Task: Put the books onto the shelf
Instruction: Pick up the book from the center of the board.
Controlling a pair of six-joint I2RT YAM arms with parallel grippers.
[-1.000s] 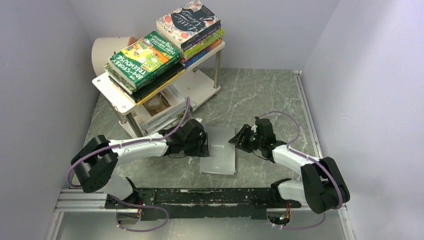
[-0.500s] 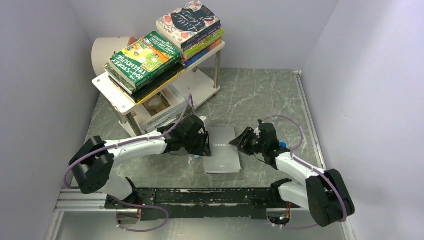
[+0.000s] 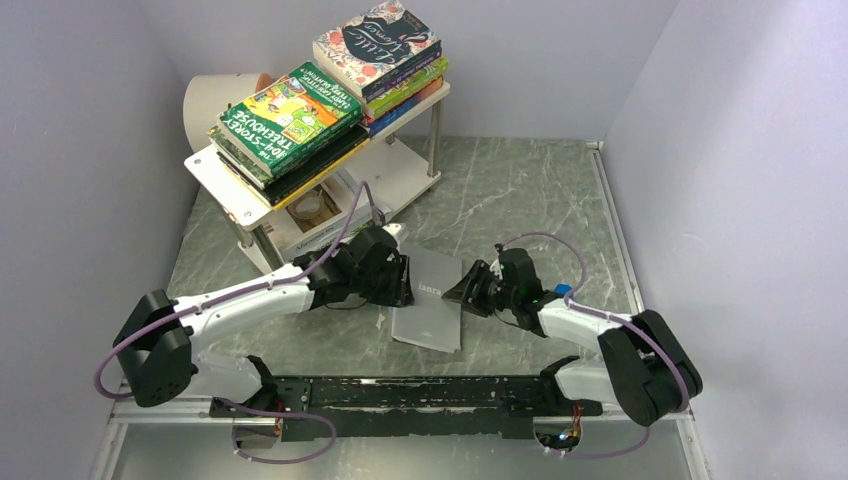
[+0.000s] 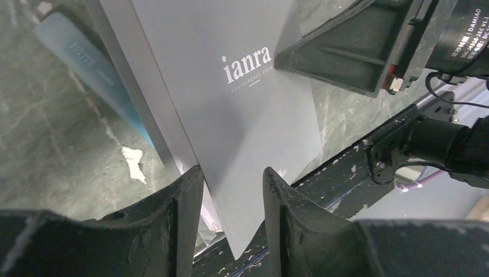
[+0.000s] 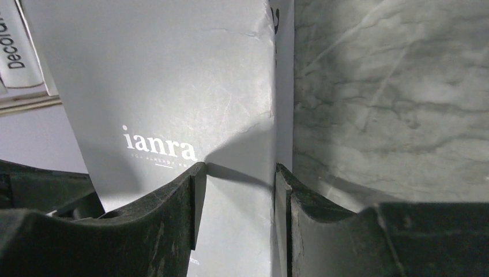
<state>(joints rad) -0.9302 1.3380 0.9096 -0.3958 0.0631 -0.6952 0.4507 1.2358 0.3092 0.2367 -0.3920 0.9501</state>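
A thin grey book (image 3: pixel 432 312) marked "ianra" sits tilted between my two grippers in front of the shelf (image 3: pixel 226 186). My left gripper (image 3: pixel 401 284) is shut on its left edge, and the cover (image 4: pixel 230 98) runs between the fingers (image 4: pixel 230 179). The right gripper (image 3: pixel 461 290) is shut on its right edge, one finger on the cover (image 5: pixel 173 86) and one at the book's side (image 5: pixel 236 173). The shelf's top board carries two stacks, a green Treehouse book (image 3: pixel 290 115) on one and a floral Little Women (image 3: pixel 378 42) on the other. White books (image 3: pixel 320 236) lie on the lower board.
A white cylinder (image 3: pixel 214 95) lies behind the shelf by the left wall. A flat blue bar (image 4: pixel 86 63) lies on the marble beneath the grey book's left side. A small blue block (image 3: pixel 565 290) shows by the right arm. The black base rail (image 3: pixel 400 396) runs along the near edge.
The left gripper has closed on the grey book's edge. The left gripper has risen and the right one has shifted a little, and the book has turned and tilted with them.
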